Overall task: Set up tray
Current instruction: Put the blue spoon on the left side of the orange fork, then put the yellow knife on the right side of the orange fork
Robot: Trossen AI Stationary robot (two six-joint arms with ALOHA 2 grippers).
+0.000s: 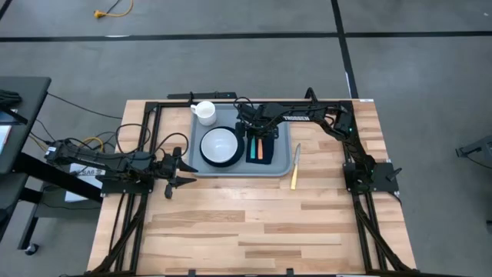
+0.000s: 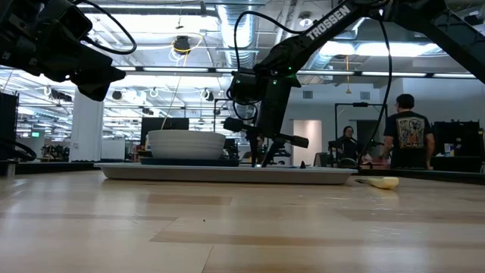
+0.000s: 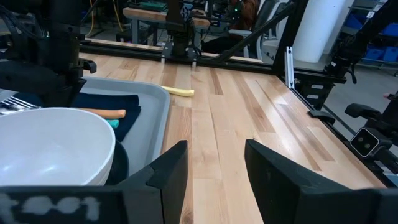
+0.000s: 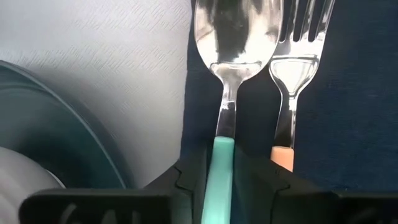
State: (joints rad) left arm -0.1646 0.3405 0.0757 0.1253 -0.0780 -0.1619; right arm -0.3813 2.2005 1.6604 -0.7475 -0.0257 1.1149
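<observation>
The tray (image 1: 283, 165) lies on the far middle part of the wooden table (image 1: 254, 223), and most of the setting looks already in place. A white bowl (image 1: 219, 144) sits on a dark plate (image 1: 206, 158) in the tray's left half, a white mug (image 1: 205, 111) stands at its far left corner, and a dark napkin (image 1: 266, 153) lies in its right half with a fork (image 4: 297, 37) and a spoon (image 4: 235, 37) side by side on it. The right gripper (image 4: 224, 165) is down over the napkin, its fingers close on either side of the spoon's teal handle; I judge it not yet clamped on the spoon, perhaps about to straighten it beside the orange-handled fork. A yellow-handled knife (image 1: 294, 171) lies on the table just right of the tray, outside the rim, so it appears to be the piece left to bring in. The left gripper (image 3: 214, 171) waits raised over the table near the tray's left edge, its fingers apart and holding nothing. In the low view, people stand in the room beyond the table.
</observation>
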